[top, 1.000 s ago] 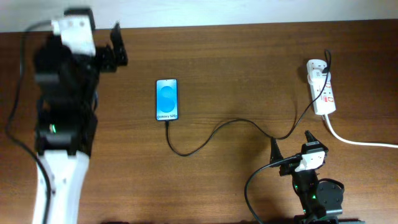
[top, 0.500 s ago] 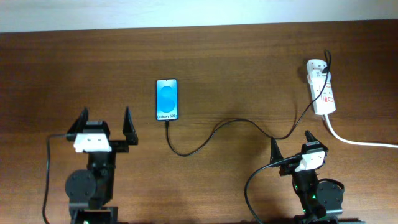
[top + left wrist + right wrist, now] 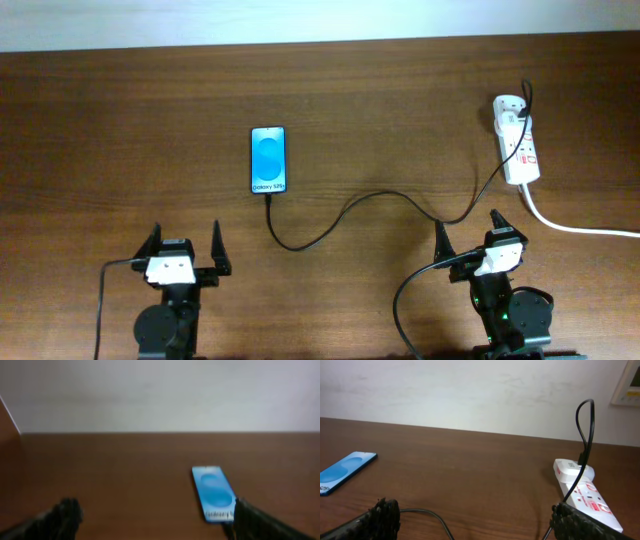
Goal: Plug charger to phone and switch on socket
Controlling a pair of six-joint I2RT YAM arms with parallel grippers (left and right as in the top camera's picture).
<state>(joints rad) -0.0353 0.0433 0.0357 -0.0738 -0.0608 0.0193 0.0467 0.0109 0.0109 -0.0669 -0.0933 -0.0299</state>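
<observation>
The phone (image 3: 268,160) lies flat mid-table with its blue screen up; it also shows in the left wrist view (image 3: 212,493) and the right wrist view (image 3: 345,471). The thin black charger cable (image 3: 360,203) runs from the phone's near end across the table to the white socket strip (image 3: 516,150) at the far right, where it enters an adapter (image 3: 572,470). The plug appears to sit at the phone's near edge. My left gripper (image 3: 185,252) is open and empty near the front edge. My right gripper (image 3: 466,236) is open and empty, beside the cable.
A thick white cord (image 3: 580,228) leaves the socket strip toward the right edge. The right arm's black cable (image 3: 410,300) loops at the front. A pale wall (image 3: 470,390) backs the brown table (image 3: 380,90).
My left arm has come down from the far left of the table and settled at the front edge, gripper open. The right arm, phone, cable and socket have not moved.
</observation>
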